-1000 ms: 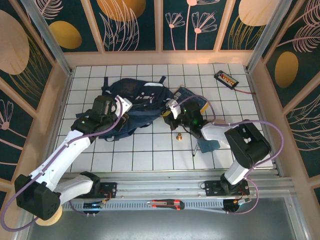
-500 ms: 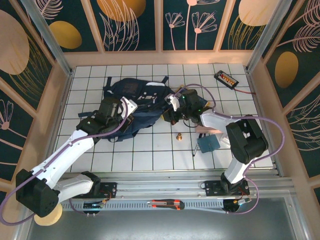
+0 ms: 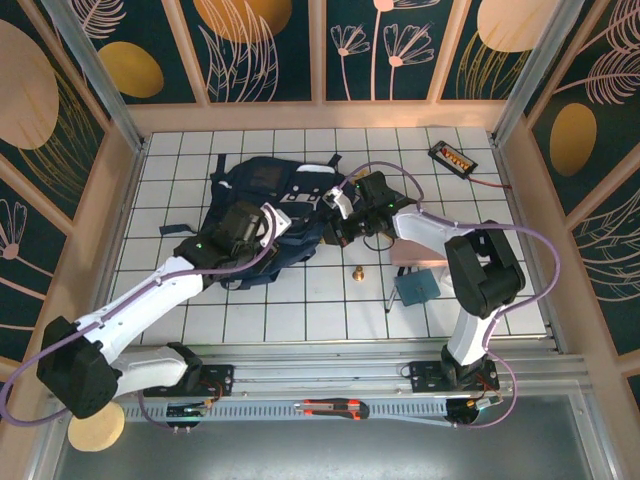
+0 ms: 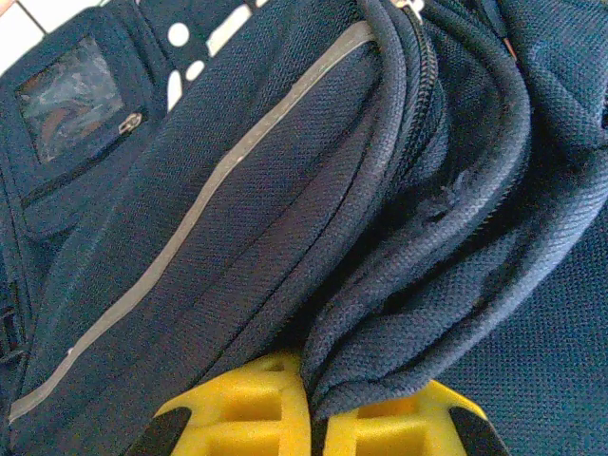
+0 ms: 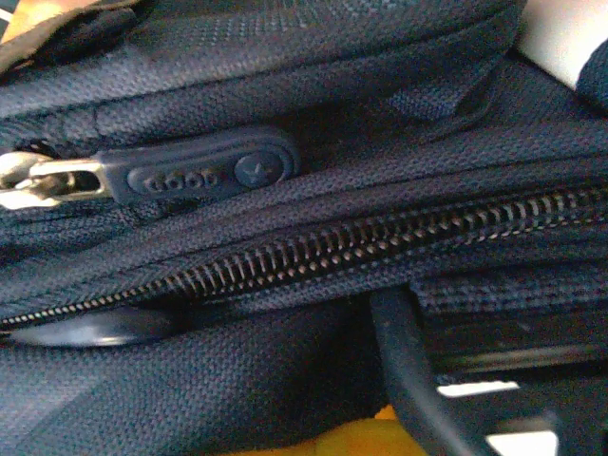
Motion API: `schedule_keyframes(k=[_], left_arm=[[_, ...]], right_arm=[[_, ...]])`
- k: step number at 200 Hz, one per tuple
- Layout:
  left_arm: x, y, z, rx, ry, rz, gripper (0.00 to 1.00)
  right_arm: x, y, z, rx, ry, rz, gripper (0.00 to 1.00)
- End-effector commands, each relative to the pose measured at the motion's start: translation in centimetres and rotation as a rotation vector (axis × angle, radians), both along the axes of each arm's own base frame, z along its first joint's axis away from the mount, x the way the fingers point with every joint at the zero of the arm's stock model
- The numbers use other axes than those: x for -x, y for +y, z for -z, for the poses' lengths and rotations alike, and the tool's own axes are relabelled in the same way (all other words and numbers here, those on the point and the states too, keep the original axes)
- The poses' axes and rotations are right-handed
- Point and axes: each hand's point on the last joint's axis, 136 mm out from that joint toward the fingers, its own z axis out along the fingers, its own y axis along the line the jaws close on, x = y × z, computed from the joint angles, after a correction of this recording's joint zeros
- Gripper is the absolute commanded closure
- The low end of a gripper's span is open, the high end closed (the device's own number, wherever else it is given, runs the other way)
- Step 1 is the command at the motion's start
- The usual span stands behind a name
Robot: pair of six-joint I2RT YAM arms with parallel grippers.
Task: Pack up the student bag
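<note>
The student bag (image 3: 262, 183), dark navy with thin grey stripes, lies bunched on the white tiled table at the back centre. My left gripper (image 3: 274, 222) sits at the bag's near edge. In the left wrist view its yellow fingertips (image 4: 237, 413) are shut on a fold of the student bag (image 4: 285, 190). My right gripper (image 3: 342, 214) presses into the bag's right end. In the right wrist view navy fabric lies over a yellow fingertip (image 5: 380, 439), beside a zipper (image 5: 380, 247) and its rubber pull tab (image 5: 204, 171). The right gripper's jaws are hidden under the cloth.
A small brass piece (image 3: 357, 273), a pen (image 3: 390, 296) and a teal pad (image 3: 416, 287) lie right of centre near the front. A black device with a red cable (image 3: 452, 157) sits at the back right. A utility knife (image 3: 335, 408) rests on the front rail.
Both grippers have moved with the bag: the left one to the right, the right one only slightly. The bag is now bunched up between them.
</note>
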Motion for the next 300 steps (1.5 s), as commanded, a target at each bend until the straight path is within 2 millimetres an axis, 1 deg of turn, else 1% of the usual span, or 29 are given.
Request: schedule_keyframes(k=[1, 18, 36, 38, 41, 62, 85, 100, 122, 141, 166, 167, 177, 181, 195, 207, 213, 216, 221, 234, 240, 241, 244, 254, 257, 263, 266, 278, 300], left_arm=[[-2.7, -2.4, -4.3, 0.148, -0.166, -0.027, 1.0], [-2.6, -1.3, -4.2, 0.101, -0.182, -0.051, 1.0], [-2.9, -0.5, -3.8, 0.033, -0.18, -0.069, 1.0], [-2.9, -0.4, -3.6, 0.025, -0.179, -0.073, 1.0], [-3.0, -0.2, -3.6, 0.015, -0.18, -0.077, 1.0], [-3.6, 1.1, -2.9, -0.052, -0.193, -0.134, 1.0], [-3.9, 1.0, -2.7, -0.054, -0.185, -0.149, 1.0], [-4.1, 0.4, -2.9, -0.022, -0.177, -0.15, 1.0], [-4.2, -1.1, -3.6, 0.081, -0.171, -0.139, 1.0], [-4.3, -1.4, -3.9, 0.111, -0.175, -0.144, 1.0], [-3.6, -1.4, -4.7, 0.145, -0.194, -0.121, 1.0], [-3.6, -1.4, -4.7, 0.144, -0.194, -0.121, 1.0], [-3.3, -1.1, -4.8, 0.141, -0.195, -0.121, 1.0], [-3.1, -1.0, -4.7, 0.139, -0.19, -0.119, 1.0], [-2.7, -1.1, -4.6, 0.154, -0.175, -0.109, 1.0], [-2.3, -1.4, -4.9, 0.184, -0.165, -0.101, 1.0], [-2.3, -1.5, -5.3, 0.197, -0.166, -0.102, 1.0], [-2.3, -1.5, -5.4, 0.203, -0.167, -0.104, 1.0], [-2.4, -1.5, -5.8, 0.209, -0.17, -0.103, 1.0], [-2.4, -1.9, -6.8, 0.226, -0.174, -0.095, 1.0], [-2.3, -2.0, -6.7, 0.224, -0.165, -0.087, 1.0], [-2.4, -2.1, -7.3, 0.232, -0.174, -0.085, 1.0], [-2.5, -2.3, -8.0, 0.241, -0.184, -0.081, 1.0], [-2.6, -2.5, -8.9, 0.245, -0.188, -0.068, 1.0], [-2.6, -2.6, -9.1, 0.246, -0.189, -0.065, 1.0], [-2.7, -2.7, -9.5, 0.244, -0.193, -0.057, 1.0], [-2.7, -2.8, -9.6, 0.243, -0.194, -0.05, 1.0], [-2.7, -3.0, -10.1, 0.233, -0.195, -0.032, 1.0], [-2.6, -3.1, -10.6, 0.211, -0.194, -0.01, 1.0]], right_arm=[[5.8, 2.8, -4.8, -0.196, 0.074, -0.267, 1.0], [6.5, 1.3, -4.6, -0.209, 0.157, -0.28, 1.0], [7.9, 0.8, -5.5, -0.236, 0.229, -0.317, 1.0], [7.3, 0.3, -5.7, -0.246, 0.23, -0.3, 1.0], [7.1, 0.0, -5.9, -0.256, 0.239, -0.294, 1.0], [6.9, -0.5, -7.4, -0.313, 0.281, -0.266, 1.0], [7.2, -0.7, -7.9, -0.32, 0.318, -0.24, 1.0], [7.1, -0.7, -7.2, -0.293, 0.343, -0.218, 1.0], [6.5, 0.2, -5.7, -0.222, 0.348, -0.199, 1.0], [5.5, 1.0, -4.6, -0.148, 0.326, -0.178, 1.0], [4.4, 0.6, -2.7, -0.055, 0.293, -0.11, 1.0], [4.3, 0.5, -2.6, -0.051, 0.291, -0.106, 1.0], [3.5, -0.2, -1.9, -0.005, 0.272, -0.038, 0.75], [3.1, -0.7, -1.7, 0.006, 0.267, -0.005, 0.68], [2.0, -2.1, -1.8, 0.001, 0.227, 0.102, 0.52], [1.3, -3.2, -3.2, -0.039, 0.143, 0.187, 0.44], [1.2, -3.8, -3.8, -0.065, 0.105, 0.228, 0.43], [1.1, -3.9, -4.4, -0.087, 0.083, 0.243, 0.42], [1.3, -4.3, -4.6, -0.112, 0.056, 0.266, 0.41], [1.8, -4.8, -6.1, -0.199, -0.046, 0.293, 0.4], [2.0, -5.1, -6.8, -0.24, -0.09, 0.308, 0.39], [2.1, -5.2, -6.9, -0.247, -0.098, 0.311, 0.39], [2.1, -5.3, -7.3, -0.268, -0.124, 0.317, 0.39], [2.6, -6.0, -8.0, -0.324, -0.208, 0.331, 0.39], [2.8, -6.2, -8.4, -0.348, -0.25, 0.332, 0.39], [3.2, -6.6, -8.3, -0.364, -0.286, 0.341, 0.38], [3.2, -6.8, -8.6, -0.381, -0.316, 0.342, 0.38], [4.1, -7.5, -8.0, -0.408, -0.37, 0.335, 0.39], [4.7, -8.4, -6.9, -0.422, -0.449, 0.319, 0.4]])
